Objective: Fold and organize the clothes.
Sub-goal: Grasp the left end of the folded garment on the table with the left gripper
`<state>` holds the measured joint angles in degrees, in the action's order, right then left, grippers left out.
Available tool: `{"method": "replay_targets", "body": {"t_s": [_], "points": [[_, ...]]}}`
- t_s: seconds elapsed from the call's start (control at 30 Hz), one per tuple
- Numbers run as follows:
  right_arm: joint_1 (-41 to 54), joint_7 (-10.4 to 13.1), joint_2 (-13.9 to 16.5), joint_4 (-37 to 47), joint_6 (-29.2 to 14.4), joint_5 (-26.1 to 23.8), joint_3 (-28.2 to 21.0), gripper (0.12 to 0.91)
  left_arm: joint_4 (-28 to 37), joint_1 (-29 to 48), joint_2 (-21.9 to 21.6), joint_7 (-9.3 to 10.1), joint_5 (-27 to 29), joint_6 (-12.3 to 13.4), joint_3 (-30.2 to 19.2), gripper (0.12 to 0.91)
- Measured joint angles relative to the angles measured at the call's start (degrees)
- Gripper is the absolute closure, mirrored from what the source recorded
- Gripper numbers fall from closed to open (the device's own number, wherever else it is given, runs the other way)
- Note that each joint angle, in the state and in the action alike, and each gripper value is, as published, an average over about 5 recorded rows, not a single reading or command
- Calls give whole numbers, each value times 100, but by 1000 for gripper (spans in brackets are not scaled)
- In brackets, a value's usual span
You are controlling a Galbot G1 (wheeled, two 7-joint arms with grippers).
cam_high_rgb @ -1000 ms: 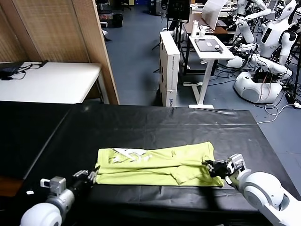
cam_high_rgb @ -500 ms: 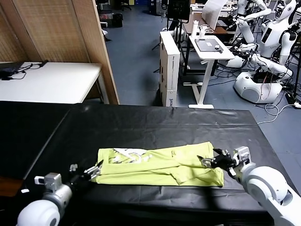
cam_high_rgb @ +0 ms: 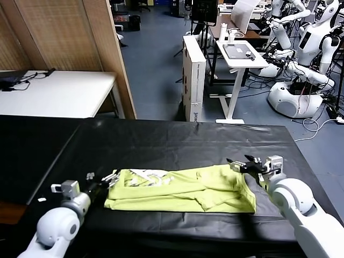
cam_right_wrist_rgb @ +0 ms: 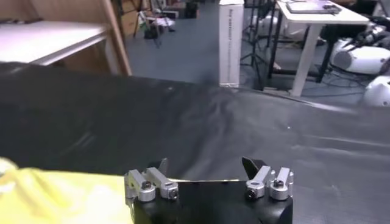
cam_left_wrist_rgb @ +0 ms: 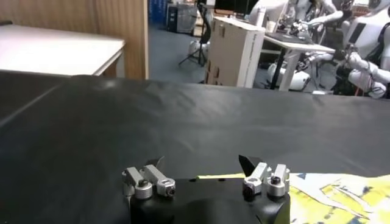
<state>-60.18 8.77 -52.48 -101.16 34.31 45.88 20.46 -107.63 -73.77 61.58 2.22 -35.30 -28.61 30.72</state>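
Two grippers flank T-shirt [cam_high_rgb: 183,189] — lime band lying lengthwise on black table [cam_high_rgb: 161,141]. Left gripper [cam_high_rgb: 107,179] at printed end, right gripper [cam_high_rgb: 244,164] at far corner of opposite end; both spread, empty. Step: between folds. Next — likely pinch end edges, fold again.

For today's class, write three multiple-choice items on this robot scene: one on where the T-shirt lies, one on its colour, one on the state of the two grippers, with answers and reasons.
1. Where does the T-shirt lie?
A. On the black table
B. On the white table
C. On the floor

2. What colour is the T-shirt?
A. Red
B. Lime yellow-green
C. Blue

3. How are the left gripper and right gripper set?
A. Both shut on cloth
B. One open, one shut
C. Both open, holding nothing

Answers:
1 A, the shirt lies as a long folded band on the black cover.
2 B, the cloth is lime yellow-green with a whitish print.
3 C, both wrist views show spread fingers with nothing between them.
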Motion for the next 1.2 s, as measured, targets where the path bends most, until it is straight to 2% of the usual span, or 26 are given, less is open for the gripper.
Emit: {"method": "replay_targets", "body": {"t_s": [0.23,0.3,0.43,0.53,0.7,0.83,0.93,1.2], "points": [[26,-20,-115,153,-8,-66,-69,123,-18,-141,15,-3,77,-36,-8,123],[26,-25,-129,171,-10,-70,-74,152,-31,-152,16,-4,75,-43,-7,123],[27,-42,-136,195,-18,-79,-80,266,-24,-156,19,-19,70,-48,-8,143],[27,-59,-139,203,-23,-85,-81,367,-5,-165,27,-92,77,-31,-11,255],[22,-85,-158,206,-40,-105,-91,690,-40,-207,32,-227,41,22,-22,595],[6,-97,-197,211,-104,-135,-99,855,-63,-217,37,-248,3,84,-31,823],[-18,-107,-223,213,-155,-160,-94,881,-59,-217,40,-246,-5,139,-32,886],[-101,4,-355,206,-342,-164,20,881,23,-201,40,-204,-43,256,12,884]]}}
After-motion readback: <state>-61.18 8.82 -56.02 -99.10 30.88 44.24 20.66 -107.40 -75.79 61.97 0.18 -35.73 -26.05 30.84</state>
